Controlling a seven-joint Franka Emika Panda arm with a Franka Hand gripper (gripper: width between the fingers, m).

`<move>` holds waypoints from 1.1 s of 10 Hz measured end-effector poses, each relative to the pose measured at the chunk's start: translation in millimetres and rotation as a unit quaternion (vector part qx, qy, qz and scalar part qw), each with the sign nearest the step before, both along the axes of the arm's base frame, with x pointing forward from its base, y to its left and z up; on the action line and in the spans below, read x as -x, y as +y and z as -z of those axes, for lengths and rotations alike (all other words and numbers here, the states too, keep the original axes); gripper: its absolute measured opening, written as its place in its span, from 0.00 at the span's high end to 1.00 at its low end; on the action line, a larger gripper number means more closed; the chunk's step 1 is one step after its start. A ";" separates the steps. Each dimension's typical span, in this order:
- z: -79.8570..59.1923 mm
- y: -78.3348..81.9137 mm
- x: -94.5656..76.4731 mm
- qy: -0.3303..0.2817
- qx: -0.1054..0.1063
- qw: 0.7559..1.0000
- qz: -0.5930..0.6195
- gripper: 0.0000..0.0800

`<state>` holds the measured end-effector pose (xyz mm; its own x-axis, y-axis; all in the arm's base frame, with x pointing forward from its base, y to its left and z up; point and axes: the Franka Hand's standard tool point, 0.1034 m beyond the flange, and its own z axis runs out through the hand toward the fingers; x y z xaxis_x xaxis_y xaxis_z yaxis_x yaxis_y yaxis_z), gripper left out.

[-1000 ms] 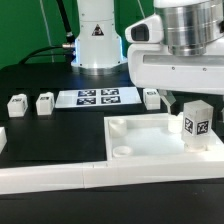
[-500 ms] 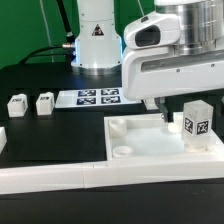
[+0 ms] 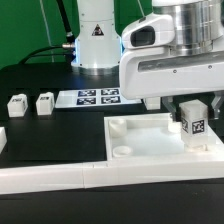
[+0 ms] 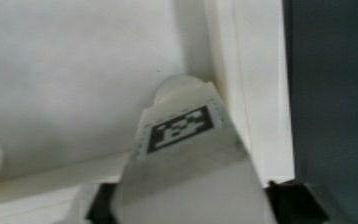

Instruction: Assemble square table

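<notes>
The claw [image 3: 192, 107] hangs right over one leg [image 3: 195, 126]. This leg stands up straight in the near corner of the slab [image 3: 140, 145], on the exterior view's right, and that looks like the spot where it must be fixed. In the wrist view a finger [image 4: 103, 203] sits close on each side of the leg, so the claw is set to hold it, but I cannot tell if it is squeezing or just beside it. Three more legs [image 3: 44, 102] wait on the tabletop [image 3: 50, 135] near the marker board [image 3: 97, 97], well apart from the slab, likely for other corners.
</notes>
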<state>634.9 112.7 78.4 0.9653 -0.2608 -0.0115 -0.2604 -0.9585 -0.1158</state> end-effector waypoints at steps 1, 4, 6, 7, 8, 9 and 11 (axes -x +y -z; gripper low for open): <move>0.4 -0.3 0.3 0.007 -0.001 0.998 0.055 0.64; 1.9 -2.4 1.7 0.035 -0.014 0.960 0.276 0.64; 2.8 -1.9 3.1 0.056 -0.024 0.898 0.436 0.64; 3.0 -2.0 3.8 0.057 -0.030 0.877 0.477 0.64; 3.2 -2.0 5.5 0.059 -0.036 0.844 0.532 0.64; 2.9 -0.2 5.8 0.060 -0.033 0.830 0.554 0.64; 4.8 0.7 7.1 0.054 -0.027 0.862 0.504 0.61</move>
<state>627.8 113.4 73.5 0.2416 -0.9623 -0.1251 -0.9694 -0.2334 -0.0764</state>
